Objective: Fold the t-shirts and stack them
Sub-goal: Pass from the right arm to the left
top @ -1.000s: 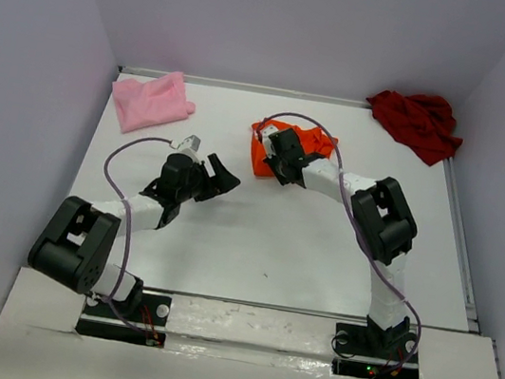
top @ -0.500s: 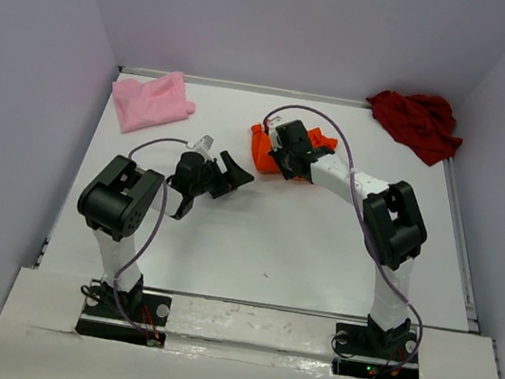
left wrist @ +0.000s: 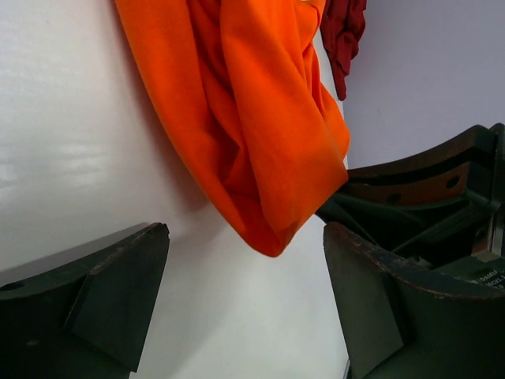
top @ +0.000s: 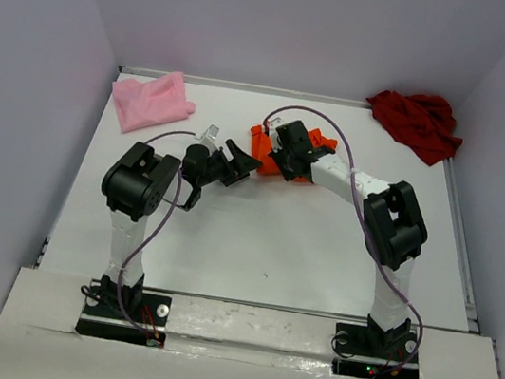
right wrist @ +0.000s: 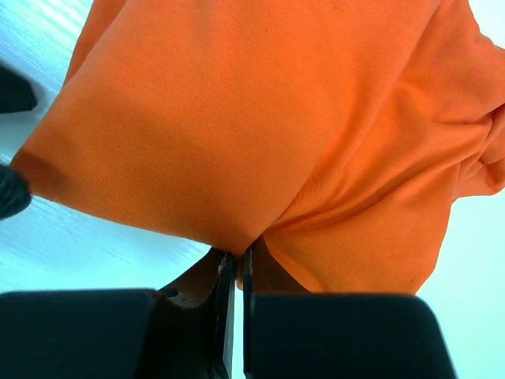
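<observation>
The bright orange t-shirt [top: 308, 152] is bunched at the middle back of the table. My right gripper [top: 278, 160] is shut on a fold of it [right wrist: 237, 142] and holds it slightly lifted. My left gripper [top: 242, 161] is open just left of the shirt; the shirt's hanging corner [left wrist: 268, 229] sits between and beyond its jaws, not touching them. The light pink t-shirt [top: 151, 101] lies crumpled at the back left. The dark red t-shirt [top: 417, 121] lies crumpled at the back right and shows in the left wrist view [left wrist: 343, 35].
The white table [top: 264, 239] is walled by grey panels at left, back and right. A purple cable [top: 312, 114] loops over the right arm above the orange shirt.
My left gripper has swung up and right toward the orange shirt as its arm folded upright. My right gripper rose slightly with the shirt, which bunched up smaller.
</observation>
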